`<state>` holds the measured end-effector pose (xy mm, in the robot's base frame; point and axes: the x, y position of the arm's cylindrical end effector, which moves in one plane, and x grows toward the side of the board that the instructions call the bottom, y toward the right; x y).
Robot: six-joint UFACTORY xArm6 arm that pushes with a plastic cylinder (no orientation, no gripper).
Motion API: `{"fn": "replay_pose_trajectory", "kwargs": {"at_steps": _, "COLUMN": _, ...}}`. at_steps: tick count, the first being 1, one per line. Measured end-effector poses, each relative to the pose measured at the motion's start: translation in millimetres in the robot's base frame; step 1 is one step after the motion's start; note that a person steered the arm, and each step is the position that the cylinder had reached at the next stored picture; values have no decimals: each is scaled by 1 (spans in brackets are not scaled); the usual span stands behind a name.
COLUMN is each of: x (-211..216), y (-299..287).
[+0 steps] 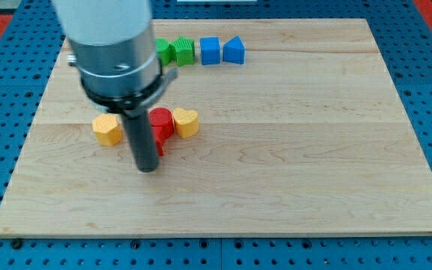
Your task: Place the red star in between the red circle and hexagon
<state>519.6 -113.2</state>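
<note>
Tip (148, 169) down, gripping nothing, just left of red star (160, 144), below red circle (161, 120), beside yellow hexagon (107, 130): star nearly between.

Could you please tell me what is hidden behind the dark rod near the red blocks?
Behind the rod, a red block peeks out beside the red circle; its shape is mostly covered. My tip rests just below.

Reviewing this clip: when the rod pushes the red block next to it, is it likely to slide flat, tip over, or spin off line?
The red block looks low, flat-bottomed and rigid, so it will probably slide rather than tip or roll. The wooden board looks smooth, so little resistance seems likely. It appears to touch the red circle, which may move along too. My tip sits at its lower-left edge, so an off-centre push could spin it.
</note>
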Motion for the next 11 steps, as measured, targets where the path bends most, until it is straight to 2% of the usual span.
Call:
{"fn": "replay_pose_trajectory", "kwargs": {"at_steps": 2, "x": -7, "y": -53}}
{"fn": "replay_pose_trajectory", "kwargs": {"at_steps": 3, "x": 12, "y": -57}}
{"fn": "replay_pose_trajectory", "kwargs": {"at_steps": 4, "x": 46, "y": -29}}
{"fn": "replay_pose_trajectory", "kwargs": {"at_steps": 5, "x": 44, "y": 20}}
{"fn": "replay_pose_trajectory", "kwargs": {"at_steps": 6, "x": 23, "y": 40}}
{"fn": "replay_pose_trajectory", "kwargs": {"at_steps": 8, "x": -23, "y": 34}}
{"fn": "replay_pose_trajectory", "kwargs": {"at_steps": 11, "x": -21, "y": 14}}
